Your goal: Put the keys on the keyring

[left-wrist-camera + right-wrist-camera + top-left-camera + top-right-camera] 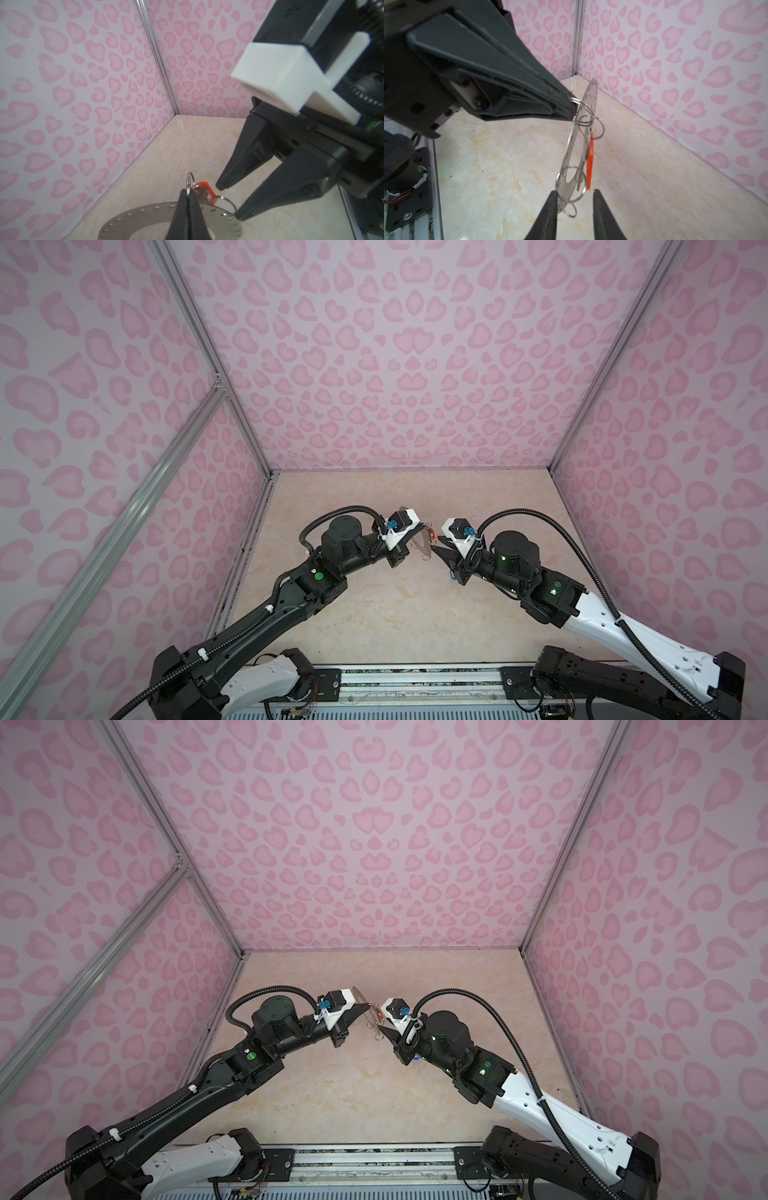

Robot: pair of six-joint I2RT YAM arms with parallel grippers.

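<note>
The keyring, a flat grey disc with small rim holes and thin wire loops, hangs in the air on edge. My left gripper is shut on one of its wire loops. A key with a red tag hangs from the disc. My right gripper is open, its fingers on either side of the disc's lower edge and a large loop. Both top views show the keyring between the two grippers. A blue-tagged key lies on the table under my right wrist.
The marble-look table is walled by pink heart-patterned panels on three sides. A metal rail runs along the front edge between the arm bases.
</note>
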